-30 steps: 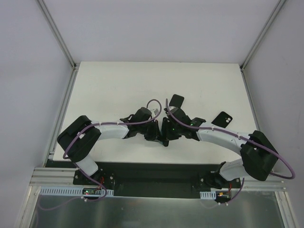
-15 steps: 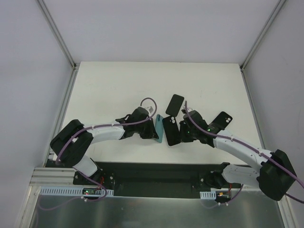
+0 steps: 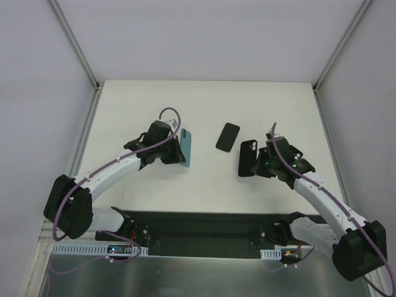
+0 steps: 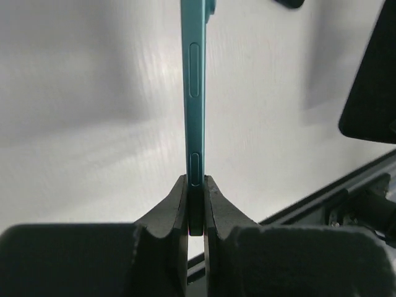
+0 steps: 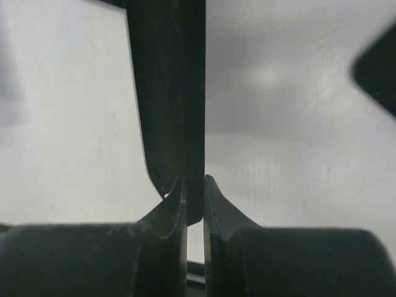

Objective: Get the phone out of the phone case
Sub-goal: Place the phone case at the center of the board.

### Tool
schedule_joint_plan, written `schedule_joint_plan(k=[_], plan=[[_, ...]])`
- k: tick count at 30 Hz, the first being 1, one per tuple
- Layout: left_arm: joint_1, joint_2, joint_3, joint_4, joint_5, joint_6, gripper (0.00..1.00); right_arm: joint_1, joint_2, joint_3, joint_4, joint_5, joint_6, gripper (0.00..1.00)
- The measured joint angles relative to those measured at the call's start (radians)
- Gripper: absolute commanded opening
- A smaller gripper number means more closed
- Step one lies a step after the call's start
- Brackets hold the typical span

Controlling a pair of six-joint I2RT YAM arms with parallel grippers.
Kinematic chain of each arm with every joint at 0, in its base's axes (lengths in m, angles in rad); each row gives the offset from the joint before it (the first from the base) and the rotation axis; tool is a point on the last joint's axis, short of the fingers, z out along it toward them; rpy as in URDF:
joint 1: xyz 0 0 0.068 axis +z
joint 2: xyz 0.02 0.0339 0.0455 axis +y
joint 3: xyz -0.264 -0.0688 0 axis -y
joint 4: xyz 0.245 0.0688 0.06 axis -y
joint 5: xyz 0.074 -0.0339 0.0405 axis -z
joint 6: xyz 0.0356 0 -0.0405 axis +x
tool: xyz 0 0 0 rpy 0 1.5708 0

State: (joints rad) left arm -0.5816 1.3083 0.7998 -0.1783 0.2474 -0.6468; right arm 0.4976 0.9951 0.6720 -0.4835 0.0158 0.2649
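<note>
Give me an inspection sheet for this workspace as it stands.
Surface: white table.
Job's things: teal phone is out of the black case; the two are held well apart.
Clutter: one black slab lying flat between them.
Grippers: left gripper, jaws shut on the phone's edge; right gripper, jaws shut on the case.
Cables: purple cable runs along each arm.
Surroundings: white walls, metal frame post.

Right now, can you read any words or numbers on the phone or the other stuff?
No text is readable in any view. The teal phone in the left gripper shows only plain side buttons; the black case in the right gripper looks blank; the flat black piece on the table is too small to tell.
</note>
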Motion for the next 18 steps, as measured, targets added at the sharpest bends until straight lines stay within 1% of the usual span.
schedule_joint_plan(k=[3,6,9,13,15,16,17,18], plan=[[0.029,0.019,0.151,-0.149,-0.111,0.080,0.00,-0.182,0.019,0.028,0.015,-0.061,-0.006,0.02],[0.034,0.071,0.271,-0.222,-0.225,0.128,0.00,-0.315,0.097,0.090,0.039,-0.128,-0.006,0.02],[0.034,0.152,0.352,-0.282,-0.341,0.161,0.00,-0.389,0.230,0.189,0.070,-0.174,-0.005,0.01],[0.034,0.304,0.424,-0.358,-0.477,0.186,0.00,-0.431,0.405,0.315,0.116,-0.225,0.001,0.02],[0.034,0.372,0.452,-0.393,-0.526,0.193,0.00,-0.450,0.488,0.363,0.140,-0.241,0.009,0.16],[0.033,0.406,0.470,-0.412,-0.552,0.196,0.00,-0.460,0.527,0.385,0.149,-0.243,0.015,0.26],[0.032,0.438,0.489,-0.428,-0.582,0.200,0.00,-0.470,0.566,0.401,0.159,-0.245,0.021,0.52],[0.031,0.467,0.515,-0.447,-0.616,0.206,0.00,-0.478,0.601,0.415,0.163,-0.246,0.026,0.65]])
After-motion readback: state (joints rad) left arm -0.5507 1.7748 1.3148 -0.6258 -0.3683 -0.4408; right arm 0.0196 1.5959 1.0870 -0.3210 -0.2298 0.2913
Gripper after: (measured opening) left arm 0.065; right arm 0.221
